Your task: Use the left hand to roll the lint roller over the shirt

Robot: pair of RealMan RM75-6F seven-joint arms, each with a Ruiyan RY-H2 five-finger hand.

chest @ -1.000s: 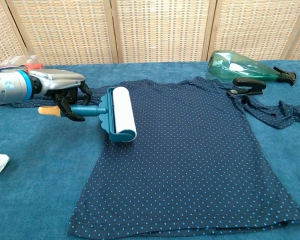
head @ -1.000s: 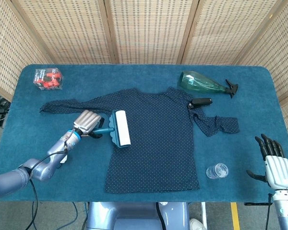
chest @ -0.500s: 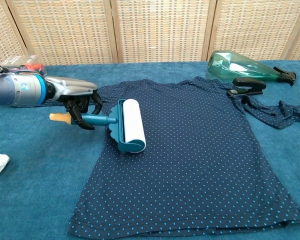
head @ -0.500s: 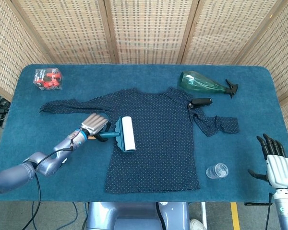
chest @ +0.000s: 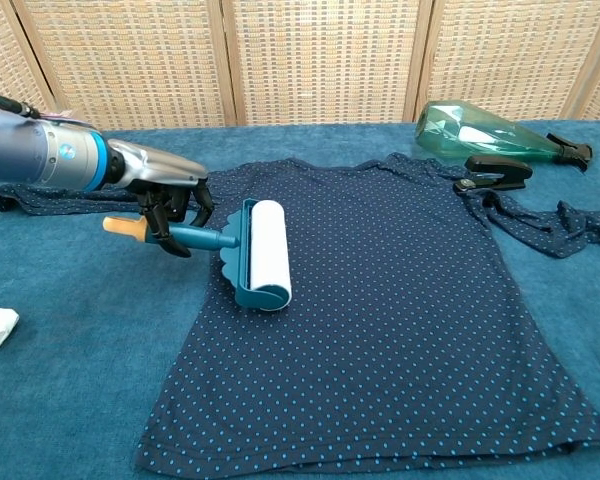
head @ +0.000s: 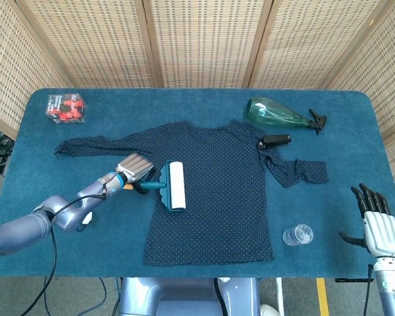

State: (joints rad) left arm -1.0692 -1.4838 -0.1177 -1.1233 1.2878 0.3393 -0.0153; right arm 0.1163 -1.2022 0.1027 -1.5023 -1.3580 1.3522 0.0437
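From the head view we see our left hand (head: 133,167) with fingers curled around the handle of the teal lint roller with a white drum (head: 172,185), which lies on the left part of the navy polka-dot shirt (head: 217,197) spread on the blue cloth-covered table (head: 355,131). Our right hand (head: 380,227) hovers empty near the table's right corner, fingers apart.

From the chest view, our left hand (chest: 170,190) grips the roller's handle (chest: 265,253); the drum rests on the shirt (chest: 400,330).
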